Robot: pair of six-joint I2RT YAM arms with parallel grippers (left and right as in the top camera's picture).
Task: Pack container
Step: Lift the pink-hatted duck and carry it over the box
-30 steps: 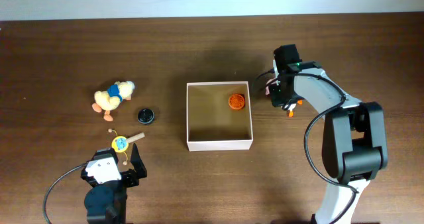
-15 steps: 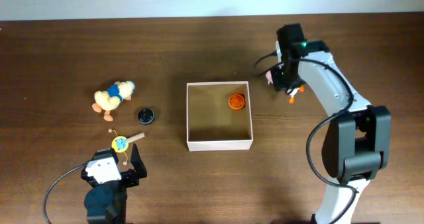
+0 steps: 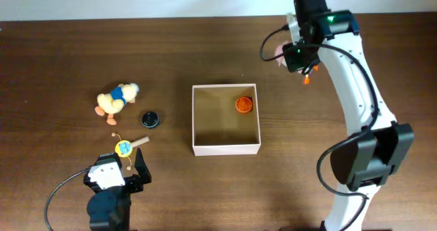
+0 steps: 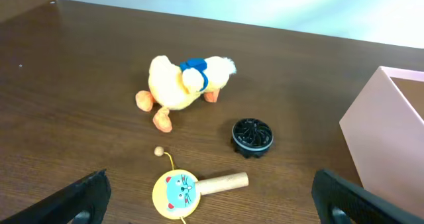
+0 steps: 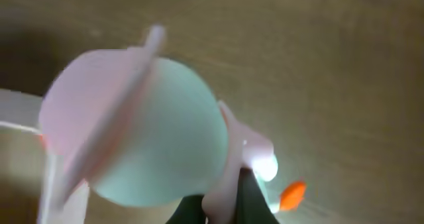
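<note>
Overhead, we had one orange piece (image 3: 244,105) inside the container (image 3: 226,149) at the middle of the table (image 3: 68,46); our right gripper (image 3: 298,59), clamped on a pink-and-mint toy (image 5: 132,138), hung past its far right corner. Left of the container lay duck (image 4: 182,85), black disc (image 4: 252,136) and rattle (image 4: 192,187), our left gripper (image 4: 222,207) wide open.

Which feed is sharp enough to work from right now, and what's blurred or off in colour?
Overhead: sharp and evenly lit, the container crisp. Left wrist: sharp on the plush duck, though the container wall looks tinted pink. Right wrist: badly out of focus, the pink-and-mint toy a close blur filling about a third of the frame.
</note>
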